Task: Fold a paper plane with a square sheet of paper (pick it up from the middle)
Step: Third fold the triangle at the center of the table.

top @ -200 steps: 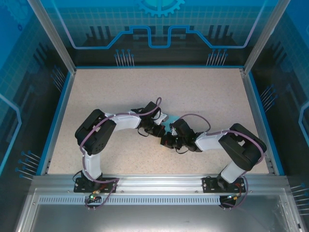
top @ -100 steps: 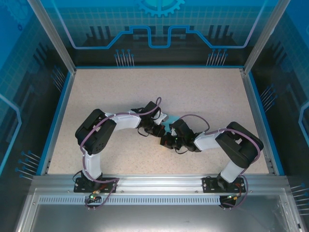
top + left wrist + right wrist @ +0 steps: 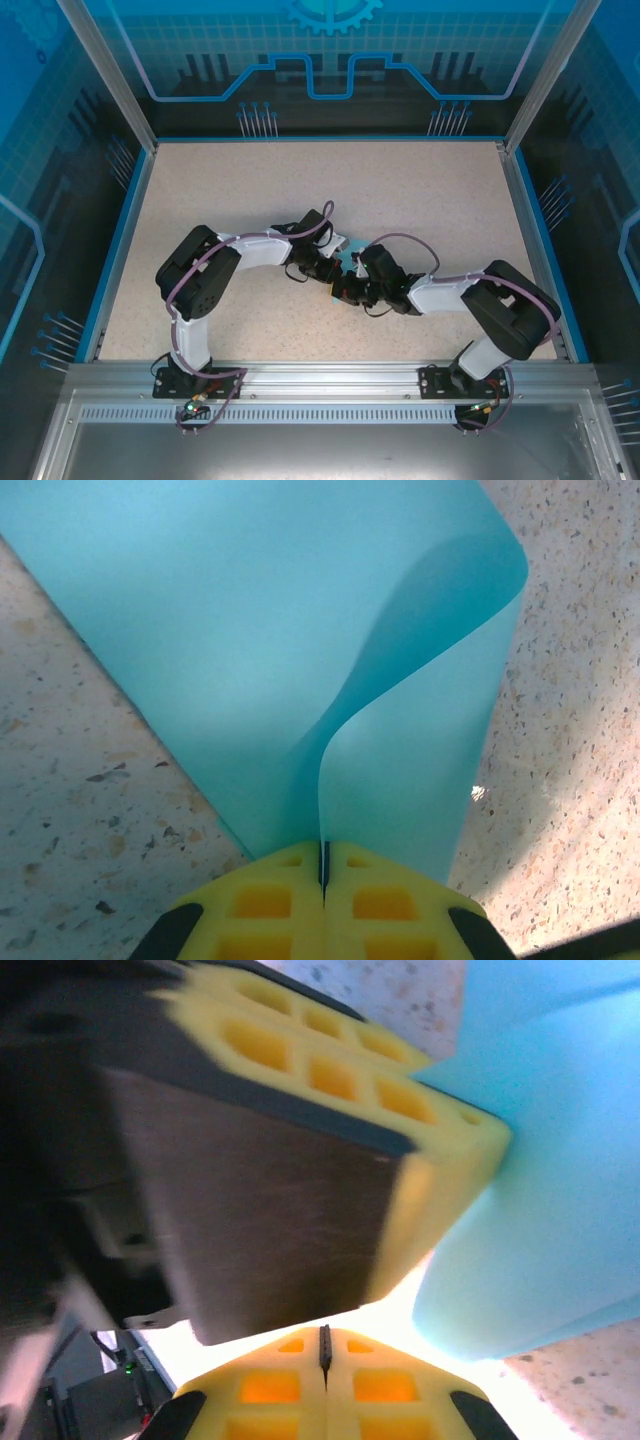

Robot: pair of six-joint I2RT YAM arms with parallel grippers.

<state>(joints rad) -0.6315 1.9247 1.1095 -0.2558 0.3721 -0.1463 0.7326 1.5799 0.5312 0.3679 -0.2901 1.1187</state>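
Speckled table (image 3: 60, 780) lies under everything. Bottom centre of the left wrist view, the left hand (image 3: 322, 868) pinches the square sheet of paper (image 3: 280, 620), which fans upward, curled. The right hand (image 3: 323, 1348), clenched and seemingly empty, sits just beside; best press the crease slowly, edges matched.

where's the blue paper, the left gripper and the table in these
square sheet of paper (image 3: 250, 610): left wrist view, curled upper face.
left gripper (image 3: 323, 865): left wrist view, seam where its shut jaws pinch the sheet's edge.
table (image 3: 60, 810): left wrist view, bare speckled top beside the sheet.
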